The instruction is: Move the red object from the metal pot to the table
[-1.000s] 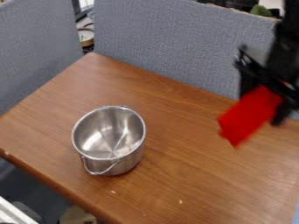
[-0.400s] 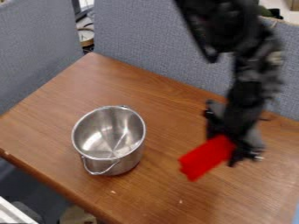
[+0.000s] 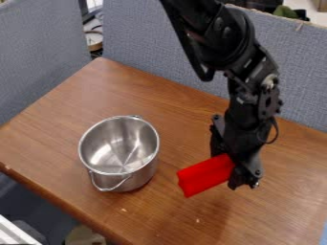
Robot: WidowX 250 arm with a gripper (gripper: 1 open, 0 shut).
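To the right of the metal pot, the red object is gripped by the end effector, low over the bench; it should be lowered level and released only once supported.

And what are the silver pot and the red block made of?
The pot looks like shiny metal, probably steel, because it's silvery with bright streaks of light and has a thin wire handle. The red block might be smooth plastic, since it's one bright, even red, but it could be painted wood.
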